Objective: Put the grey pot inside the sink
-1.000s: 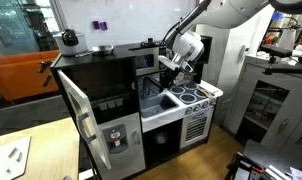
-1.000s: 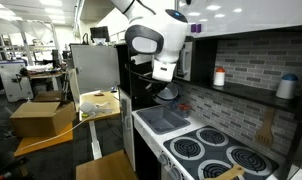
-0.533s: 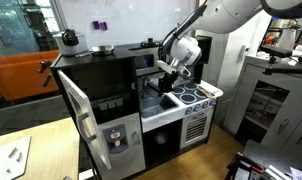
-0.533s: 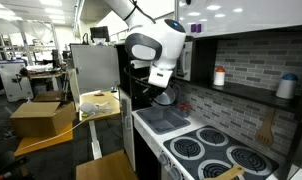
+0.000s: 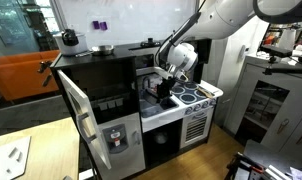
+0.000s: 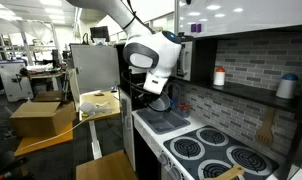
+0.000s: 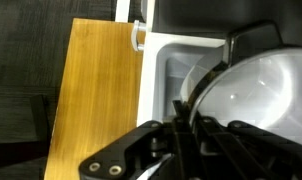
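1. Now the gripper has come down lower than a moment ago. It sits close over the sink, at the counter's end away from the stove.
2. Its jaws are squeezed tight on the rim of the pot, so it is pinching the pot.
3. The pot hangs in the air just over the sink. It does not look set down yet.
4. So the job is nearly done. I think the pot must go down a bit more, and then the jaws can let go.
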Action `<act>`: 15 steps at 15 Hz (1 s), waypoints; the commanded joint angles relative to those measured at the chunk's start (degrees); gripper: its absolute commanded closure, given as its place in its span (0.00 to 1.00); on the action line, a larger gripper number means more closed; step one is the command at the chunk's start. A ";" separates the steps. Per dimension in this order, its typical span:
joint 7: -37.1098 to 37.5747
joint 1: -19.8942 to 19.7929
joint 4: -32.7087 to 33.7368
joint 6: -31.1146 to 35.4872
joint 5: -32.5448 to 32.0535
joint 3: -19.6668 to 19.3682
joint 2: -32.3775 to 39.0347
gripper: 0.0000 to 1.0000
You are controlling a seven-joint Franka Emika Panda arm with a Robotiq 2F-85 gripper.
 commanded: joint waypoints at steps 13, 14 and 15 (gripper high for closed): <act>7.86 2.90 -0.73 4.52 -4.83 -0.97 1.52 0.99; 8.14 2.95 -0.81 4.96 -5.34 -0.95 1.54 0.99; 8.55 3.00 -0.88 5.47 -5.90 -0.96 1.58 0.99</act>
